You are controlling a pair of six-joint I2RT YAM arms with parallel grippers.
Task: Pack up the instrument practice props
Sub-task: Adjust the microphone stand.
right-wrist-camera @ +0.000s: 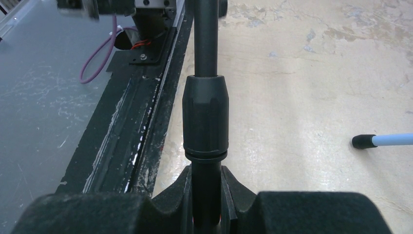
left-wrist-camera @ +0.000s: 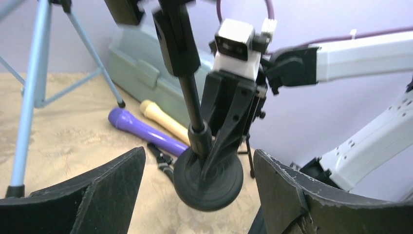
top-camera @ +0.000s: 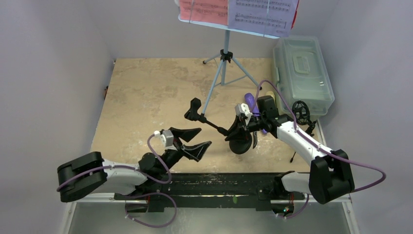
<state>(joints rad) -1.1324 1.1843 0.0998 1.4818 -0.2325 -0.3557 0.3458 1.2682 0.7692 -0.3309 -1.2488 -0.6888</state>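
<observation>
My right gripper (top-camera: 242, 127) (right-wrist-camera: 207, 180) is shut on the black round-base pole (right-wrist-camera: 205, 117) just above its disc base (top-camera: 240, 145) (left-wrist-camera: 208, 181). The pole is held tilted, its clip end (top-camera: 195, 109) pointing left. My left gripper (top-camera: 192, 141) (left-wrist-camera: 198, 152) is open, its pads short of the base and apart from it. The purple microphone (left-wrist-camera: 146, 130) (top-camera: 250, 101) and cream microphone (left-wrist-camera: 163, 119) lie side by side behind the base. The light-blue music desk's tripod (top-camera: 224, 68) stands at the back, carrying red (top-camera: 202, 9) and purple (top-camera: 263, 14) pages.
A translucent grey-green box (top-camera: 303, 73) lies lid-closed at the back right, against the wall. A black ring-shaped part (top-camera: 302, 113) sits beside my right arm. One foot of the light-blue tripod (right-wrist-camera: 363, 141) rests near the pole. The black base rail (right-wrist-camera: 141, 131) runs along the table's near edge.
</observation>
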